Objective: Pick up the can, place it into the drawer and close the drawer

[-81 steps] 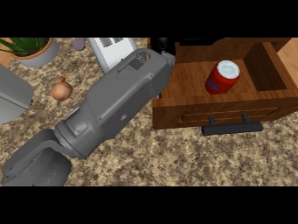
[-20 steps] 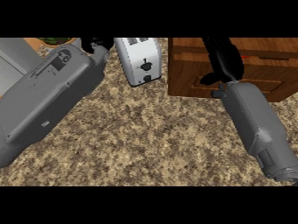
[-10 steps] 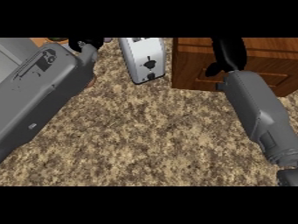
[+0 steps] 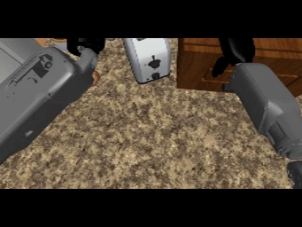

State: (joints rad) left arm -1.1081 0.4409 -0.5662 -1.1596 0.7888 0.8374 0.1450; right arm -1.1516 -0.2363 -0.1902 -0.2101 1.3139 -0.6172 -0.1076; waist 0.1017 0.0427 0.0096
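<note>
The can shows nowhere in the head view. The wooden drawer front fills the top right, and none of the drawer's inside shows. My right hand lies flat against that front, its thumb hanging down beside the dark handle, and its fingers run straight up past the view's top edge. My right forearm reaches up to it from the lower right. My left hand is at the top left, mostly cut off by the edge and away from the drawer.
A white toaster stands on the speckled counter between the two arms. The broad left forearm covers the left side, with a small brown onion peeking out beside it. A pale grey appliance sits at the far left.
The right hand has pushed farther forward against the drawer front. The red of the can and the drawer's open inside, seen earlier, no longer show. Both forearms look about as large and close as just before.
</note>
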